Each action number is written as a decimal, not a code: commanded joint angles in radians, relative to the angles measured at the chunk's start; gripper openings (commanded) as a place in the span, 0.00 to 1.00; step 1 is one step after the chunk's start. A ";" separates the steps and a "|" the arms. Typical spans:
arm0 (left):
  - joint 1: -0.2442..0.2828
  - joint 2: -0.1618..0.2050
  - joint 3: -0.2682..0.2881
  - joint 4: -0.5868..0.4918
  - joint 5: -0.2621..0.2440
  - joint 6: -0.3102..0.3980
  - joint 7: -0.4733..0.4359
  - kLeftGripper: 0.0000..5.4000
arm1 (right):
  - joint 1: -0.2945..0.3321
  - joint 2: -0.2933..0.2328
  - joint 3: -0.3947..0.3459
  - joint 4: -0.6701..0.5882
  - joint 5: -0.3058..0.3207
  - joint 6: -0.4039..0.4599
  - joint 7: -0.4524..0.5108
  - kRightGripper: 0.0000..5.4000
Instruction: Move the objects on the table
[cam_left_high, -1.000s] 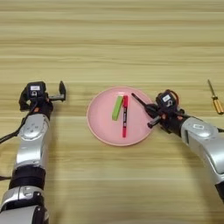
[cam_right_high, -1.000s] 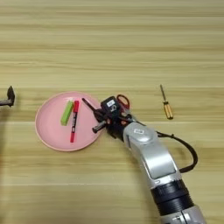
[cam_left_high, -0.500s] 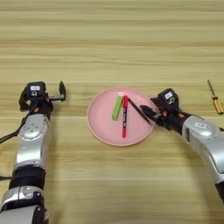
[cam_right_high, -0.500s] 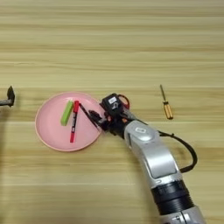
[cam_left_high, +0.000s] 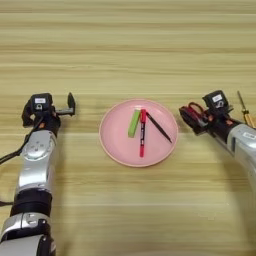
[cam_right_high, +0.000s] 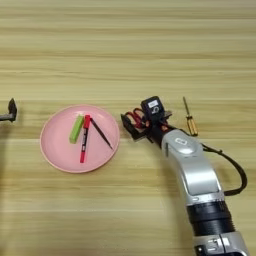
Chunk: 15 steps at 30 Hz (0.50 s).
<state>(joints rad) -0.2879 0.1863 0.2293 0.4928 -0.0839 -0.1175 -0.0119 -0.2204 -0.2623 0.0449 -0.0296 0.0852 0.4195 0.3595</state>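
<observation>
Round pink plate (cam_left_high: 115, 145) holds 3 slim things; right gripper (cam_right_high: 131, 128) gapes empty over red-handled scissors (cam_right_high: 136, 117)

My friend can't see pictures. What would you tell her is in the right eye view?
A pink plate on a wooden table holds a green bar, a red marker and a thin dark stick. Just right of it, the right gripper is at red-handled scissors, and a small screwdriver lies further right.
</observation>
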 joint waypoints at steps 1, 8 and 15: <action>-0.004 0.005 0.000 -0.001 0.000 0.007 0.005 1.00 | -0.021 -0.009 0.000 0.038 -0.024 -0.040 -0.014 0.92; -0.005 0.005 0.001 0.000 -0.001 0.007 0.006 1.00 | -0.029 -0.018 0.017 0.105 -0.074 -0.104 -0.025 0.99; -0.007 0.006 0.002 0.001 -0.001 0.007 0.006 1.00 | -0.033 -0.027 0.042 0.151 -0.105 -0.137 -0.014 0.99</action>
<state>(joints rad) -0.2879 0.1862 0.2294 0.4928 -0.0839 -0.1175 -0.0115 -0.2323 -0.2754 0.0753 0.0993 -0.0036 0.2981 0.3387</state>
